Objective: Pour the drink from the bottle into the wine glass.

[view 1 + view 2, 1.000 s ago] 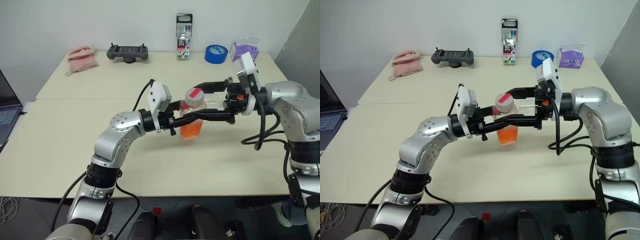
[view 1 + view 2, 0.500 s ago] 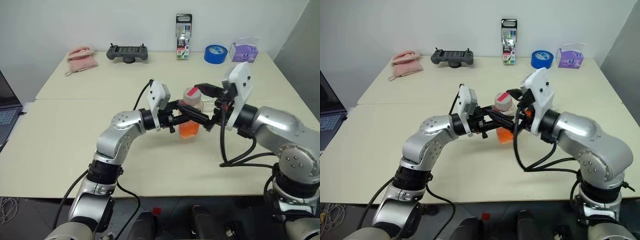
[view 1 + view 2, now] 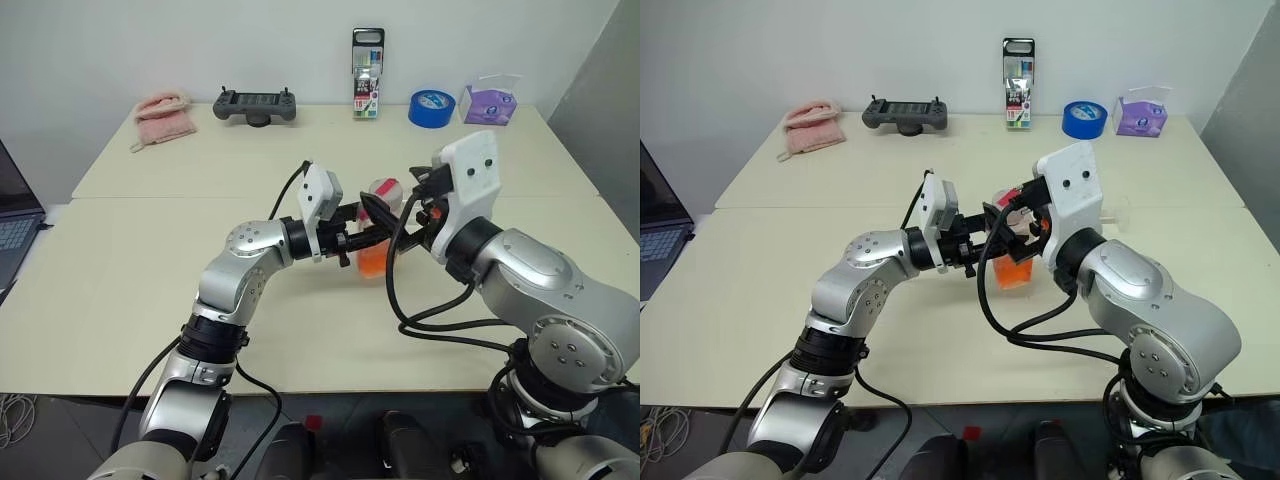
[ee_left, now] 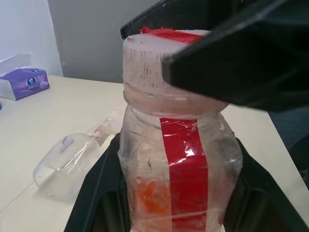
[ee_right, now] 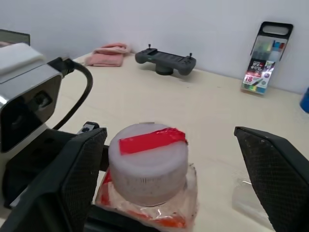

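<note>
You swung the right gripper (image 5: 169, 145) around from the bottle's (image 3: 379, 250) right side to straddle its cap (image 5: 147, 162), fingers wide.

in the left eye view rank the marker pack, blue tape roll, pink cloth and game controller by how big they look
1. game controller and pink cloth, too alike to separate
2. marker pack
3. blue tape roll

All stand along the table's far edge, so nearness hardly skews this.
</note>
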Controlling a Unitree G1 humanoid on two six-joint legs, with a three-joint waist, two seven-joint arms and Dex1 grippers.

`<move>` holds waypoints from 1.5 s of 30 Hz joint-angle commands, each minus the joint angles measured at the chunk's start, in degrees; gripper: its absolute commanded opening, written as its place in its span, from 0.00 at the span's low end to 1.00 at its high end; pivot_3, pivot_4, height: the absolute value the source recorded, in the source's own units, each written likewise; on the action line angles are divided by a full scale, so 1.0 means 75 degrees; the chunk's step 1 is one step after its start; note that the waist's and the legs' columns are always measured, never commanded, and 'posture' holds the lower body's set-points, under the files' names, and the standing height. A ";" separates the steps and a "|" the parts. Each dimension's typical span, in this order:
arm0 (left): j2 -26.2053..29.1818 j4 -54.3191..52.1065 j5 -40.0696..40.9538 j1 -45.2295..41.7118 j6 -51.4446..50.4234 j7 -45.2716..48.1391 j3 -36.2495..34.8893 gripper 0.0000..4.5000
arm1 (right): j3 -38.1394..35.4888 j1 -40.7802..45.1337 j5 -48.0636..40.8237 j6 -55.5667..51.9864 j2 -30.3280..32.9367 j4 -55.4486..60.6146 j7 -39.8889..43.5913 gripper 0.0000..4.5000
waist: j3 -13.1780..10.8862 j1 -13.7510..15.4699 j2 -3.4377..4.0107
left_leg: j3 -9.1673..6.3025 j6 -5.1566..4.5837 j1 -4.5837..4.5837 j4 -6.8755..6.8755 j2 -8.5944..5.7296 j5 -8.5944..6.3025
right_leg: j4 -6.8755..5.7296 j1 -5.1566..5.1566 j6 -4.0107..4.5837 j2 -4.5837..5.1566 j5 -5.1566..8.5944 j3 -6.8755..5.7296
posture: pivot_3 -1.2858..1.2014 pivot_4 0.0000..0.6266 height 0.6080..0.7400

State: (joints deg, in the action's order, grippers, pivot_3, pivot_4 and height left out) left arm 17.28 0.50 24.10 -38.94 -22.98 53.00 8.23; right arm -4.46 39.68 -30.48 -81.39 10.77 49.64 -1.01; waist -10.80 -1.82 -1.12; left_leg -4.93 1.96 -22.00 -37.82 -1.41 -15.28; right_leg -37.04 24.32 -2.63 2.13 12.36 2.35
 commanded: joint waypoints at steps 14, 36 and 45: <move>0.0004 -0.0238 -0.0025 -0.0213 0.0186 0.0007 -0.0142 0.40 | 0.0365 0.0299 0.0515 -0.0319 0.0144 0.0092 -0.0136 0.41 | 0.0000 -0.0006 0.0000 | 0.0000 -0.0002 0.0000 0.0000 0.0000 -0.0001 | 0.0002 0.0000 -0.0001 -0.0001 0.0000 -0.0001 | 0.52 0.24 1.00; -0.0008 -0.0708 0.0190 -0.0281 -0.0164 -0.0111 -0.0180 0.40 | 0.1688 0.1661 -0.0385 0.6030 0.3970 -0.6163 1.0429 0.41 | -0.0003 -0.0117 -0.0002 | 0.0023 -0.0025 0.0022 0.0002 0.0004 -0.0015 | 0.0016 -0.0017 -0.0011 -0.0029 0.0007 0.0007 | 0.52 0.24 1.00; 0.0237 -0.1182 0.0234 0.0049 -0.0347 -0.0374 -0.0330 0.40 | 0.1682 0.2364 -0.0017 0.6465 0.3582 -0.7468 1.1065 0.71 | -0.0003 -0.0013 -0.0002 | 0.0008 -0.0022 0.0011 -0.0005 0.0009 -0.0014 | 0.0011 -0.0012 -0.0004 -0.0001 0.0002 0.0003 | 0.52 0.24 1.00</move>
State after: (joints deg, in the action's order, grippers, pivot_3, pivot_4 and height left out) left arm 18.86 -4.60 24.46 -37.32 -26.26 51.66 9.27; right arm 8.27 55.83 -29.90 -32.58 37.42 -7.19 79.89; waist -10.82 -1.92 -1.14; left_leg -4.87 1.80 -21.93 -37.87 -1.34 -15.39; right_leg -36.95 24.23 -2.65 2.15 12.37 2.38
